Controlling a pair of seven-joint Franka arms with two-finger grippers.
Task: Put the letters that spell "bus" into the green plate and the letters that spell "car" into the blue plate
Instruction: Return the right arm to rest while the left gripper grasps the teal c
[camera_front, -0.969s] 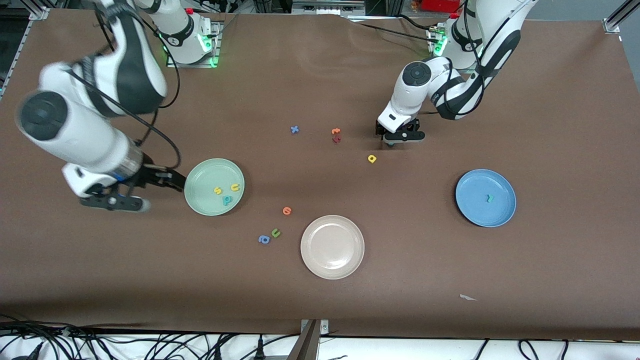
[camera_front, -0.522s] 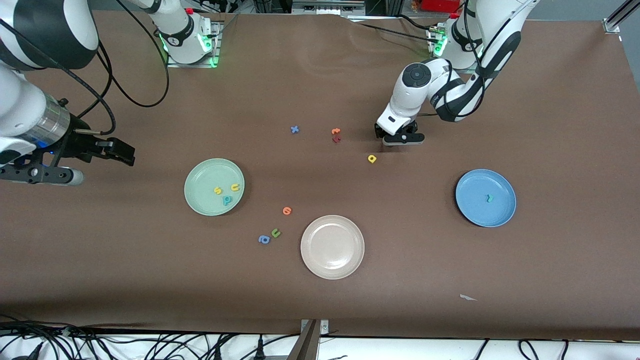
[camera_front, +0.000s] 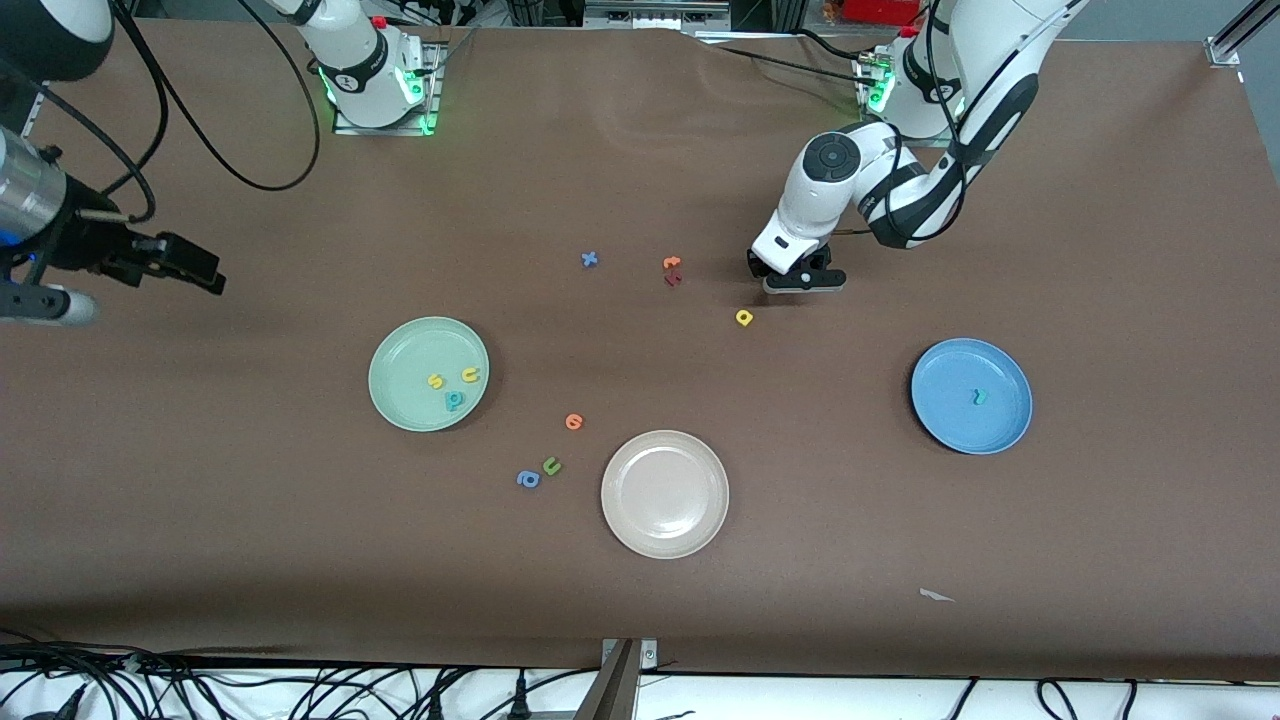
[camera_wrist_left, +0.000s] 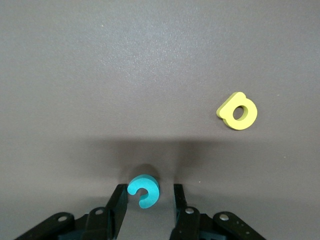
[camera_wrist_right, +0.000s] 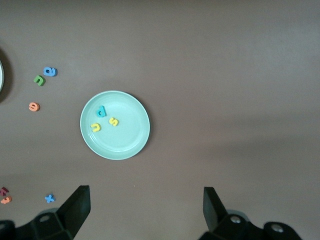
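1. Left gripper (camera_wrist_left: 147, 197) down at the table, near the yellow a (camera_front: 744, 318). Its fingers (camera_wrist_left: 118, 200) flank the teal c (camera_wrist_left: 143, 190) with a slim gap on one side only; not clamped on it yet, and the c lies on the table.
2. Right gripper (camera_wrist_right: 145, 207) is up in the air over the right arm's end of the table, jaws spread wide, nothing between them.
3. Green plate (camera_front: 400, 395) holds 3 letters: yellow s (camera_front: 435, 381), yellow u (camera_front: 470, 375), teal b (camera_front: 455, 400).
4. Blue plate (camera_front: 1005, 425), toward the left arm's end, holds 1 teal letter, the r (camera_front: 979, 397).
5. Yellow a lies on bare table, just nearer the front camera than the left gripper.
6. Cream plate (camera_front: 665, 530) sits nearest the front camera, between the other 2 plates.
7. Loose letters: orange round one (camera_front: 574, 422), green u (camera_front: 551, 466), blue a (camera_front: 528, 479) near the cream plate; blue x (camera_front: 590, 259), and an orange letter (camera_front: 672, 263) touching a dark red letter (camera_front: 673, 279), farther off.
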